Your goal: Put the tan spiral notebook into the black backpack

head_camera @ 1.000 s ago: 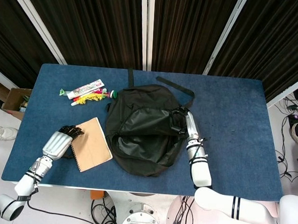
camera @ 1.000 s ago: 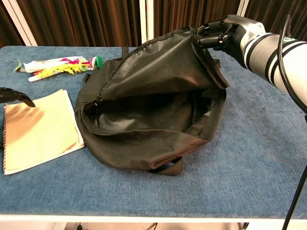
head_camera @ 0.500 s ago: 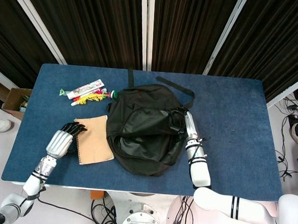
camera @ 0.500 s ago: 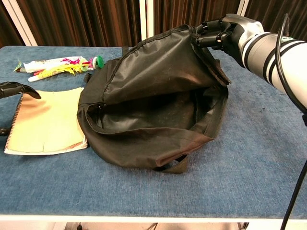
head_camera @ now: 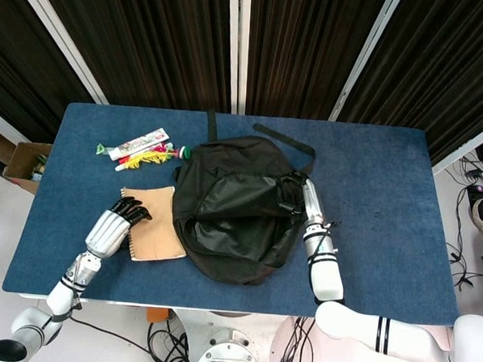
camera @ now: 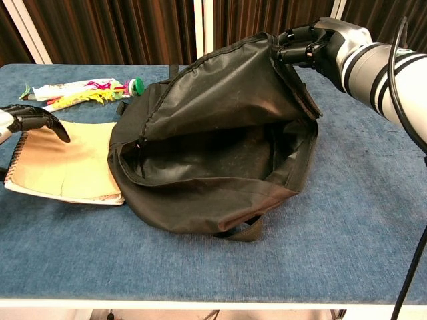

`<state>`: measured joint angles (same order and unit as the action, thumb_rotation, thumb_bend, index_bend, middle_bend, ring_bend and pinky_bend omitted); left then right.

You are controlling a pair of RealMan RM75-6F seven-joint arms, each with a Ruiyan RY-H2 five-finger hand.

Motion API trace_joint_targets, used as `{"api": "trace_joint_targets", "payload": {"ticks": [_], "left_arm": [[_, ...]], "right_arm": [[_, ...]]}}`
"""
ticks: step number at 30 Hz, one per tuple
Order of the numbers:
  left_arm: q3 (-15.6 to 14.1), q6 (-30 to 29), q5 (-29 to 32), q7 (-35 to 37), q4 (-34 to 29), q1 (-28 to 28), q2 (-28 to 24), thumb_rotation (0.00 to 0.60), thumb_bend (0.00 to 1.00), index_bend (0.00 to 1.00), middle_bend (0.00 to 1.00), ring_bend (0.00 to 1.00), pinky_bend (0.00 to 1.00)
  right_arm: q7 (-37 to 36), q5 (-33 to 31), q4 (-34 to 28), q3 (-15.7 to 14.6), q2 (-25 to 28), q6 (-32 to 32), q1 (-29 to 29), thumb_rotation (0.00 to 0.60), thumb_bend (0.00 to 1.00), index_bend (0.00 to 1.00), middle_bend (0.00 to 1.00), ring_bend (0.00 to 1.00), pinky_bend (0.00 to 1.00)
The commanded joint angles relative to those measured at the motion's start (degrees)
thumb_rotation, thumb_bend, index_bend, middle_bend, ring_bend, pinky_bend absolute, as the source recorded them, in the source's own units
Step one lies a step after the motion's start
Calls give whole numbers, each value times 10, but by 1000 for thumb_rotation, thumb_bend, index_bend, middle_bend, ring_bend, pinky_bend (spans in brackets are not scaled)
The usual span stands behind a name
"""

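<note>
The tan spiral notebook [head_camera: 155, 234] [camera: 67, 163] lies with its left side lifted off the blue table, its right edge against the black backpack [head_camera: 233, 209] [camera: 220, 140]. My left hand [head_camera: 116, 225] [camera: 28, 120] rests its dark fingers on the notebook's far-left spiral corner, with the spiral edge held between fingers and thumb. My right hand [head_camera: 293, 192] [camera: 311, 43] grips the backpack's upper rim and holds it raised, so the mouth gapes toward the notebook. The inside of the bag looks dark and empty.
A toothpaste box and colourful small items [head_camera: 139, 148] [camera: 80, 90] lie at the back left of the table [head_camera: 379, 180]. Backpack straps [head_camera: 286, 139] trail toward the far edge. A cardboard box [head_camera: 25, 161] sits on the floor at the left.
The notebook has slid right and turned under my left hand, and now touches the backpack. The right hand kept the rim raised, and the bag shifted slightly.
</note>
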<state>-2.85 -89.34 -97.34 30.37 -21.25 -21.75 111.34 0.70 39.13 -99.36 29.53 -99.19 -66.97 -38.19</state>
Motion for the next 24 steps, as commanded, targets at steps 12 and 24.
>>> {"api": "trace_joint_targets", "payload": {"ticks": [12,24], "left_arm": [[10,-72,12,-5,60,1,33,600,239,598,574,464,304],[10,-161,12,-29,76,5,16,600,396,722,704,594,426]], "right_arm": [[0,-2,-1,-3,2,4,-1,600,526,555,465,247,34],[-7,6,-18,0,6,-3,2,600,526,556,465,247,34]]}}
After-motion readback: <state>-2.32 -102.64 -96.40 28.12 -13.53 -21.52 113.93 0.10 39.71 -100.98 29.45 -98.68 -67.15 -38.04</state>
